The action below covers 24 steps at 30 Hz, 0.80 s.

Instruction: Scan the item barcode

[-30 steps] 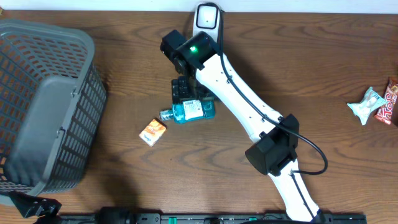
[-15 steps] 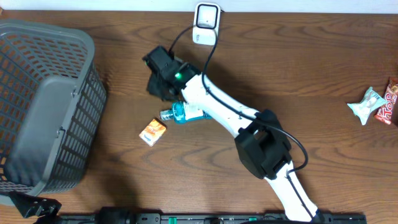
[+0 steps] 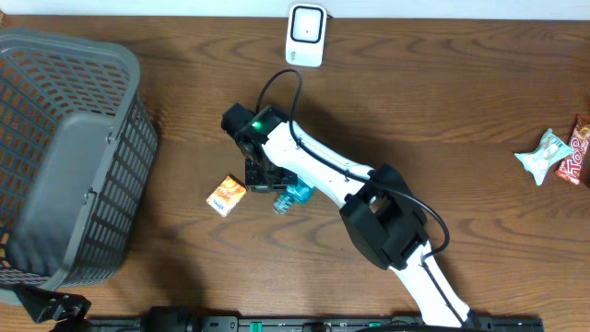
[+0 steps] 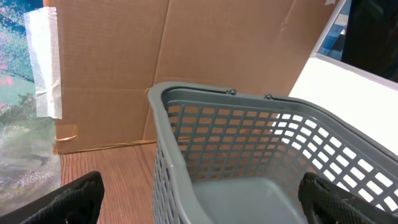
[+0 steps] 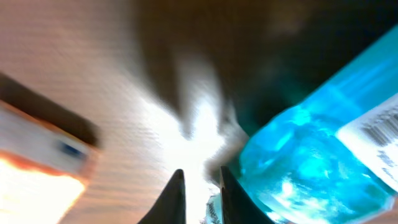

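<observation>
The item, a blue bottle (image 3: 297, 194) with a white barcode label, lies tilted on the wooden table, cap toward the front left. In the right wrist view the bottle (image 5: 311, 143) fills the right side, against the outer side of the right finger. My right gripper (image 3: 265, 177) stands over its upper end, jaws nearly together (image 5: 202, 177) with only a narrow slit between them. The white scanner (image 3: 305, 35) sits at the table's far edge. My left gripper (image 4: 200, 186) is open, looking over the grey basket (image 4: 249, 143).
A small orange box (image 3: 226, 195) lies just left of the bottle and shows blurred in the right wrist view (image 5: 37, 180). The grey basket (image 3: 64, 157) takes up the left side. Snack packets (image 3: 544, 155) lie at the far right edge.
My right gripper went from open over the bottle to nearly closed, swung left, then toward the front. The bottle slid toward the front and turned. The left gripper stayed put.
</observation>
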Tool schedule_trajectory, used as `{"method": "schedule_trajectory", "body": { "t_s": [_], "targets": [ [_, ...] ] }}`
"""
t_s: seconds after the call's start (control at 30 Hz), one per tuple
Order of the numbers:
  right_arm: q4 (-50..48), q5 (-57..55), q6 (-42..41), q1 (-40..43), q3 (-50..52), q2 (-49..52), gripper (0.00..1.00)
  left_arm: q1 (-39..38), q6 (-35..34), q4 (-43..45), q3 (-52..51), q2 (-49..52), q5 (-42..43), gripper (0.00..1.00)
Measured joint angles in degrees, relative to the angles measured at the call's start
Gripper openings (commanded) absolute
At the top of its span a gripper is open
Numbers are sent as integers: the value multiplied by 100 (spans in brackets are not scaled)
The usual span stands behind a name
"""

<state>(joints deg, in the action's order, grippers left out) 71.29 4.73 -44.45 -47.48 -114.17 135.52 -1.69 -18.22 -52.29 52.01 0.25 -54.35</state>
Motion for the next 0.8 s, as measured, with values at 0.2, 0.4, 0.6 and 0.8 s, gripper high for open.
{"method": "schedule_trajectory", "body": {
  "t_s": [0.2, 0.4, 0.6, 0.8],
  "targets": [
    [356, 37, 826, 81, 0, -26, 30, 0, 0, 2, 0, 0, 0, 100],
    [988, 249, 1333, 496, 7, -629, 45, 0, 0, 0, 0, 0, 0, 100],
    [1333, 28, 1644, 1047, -15, -1871, 64, 0, 0, 2, 0, 0, 0, 100],
    [225, 483, 1447, 1314, 474, -2074, 91, 0, 0, 0, 0, 0, 2, 100]
  ]
}}
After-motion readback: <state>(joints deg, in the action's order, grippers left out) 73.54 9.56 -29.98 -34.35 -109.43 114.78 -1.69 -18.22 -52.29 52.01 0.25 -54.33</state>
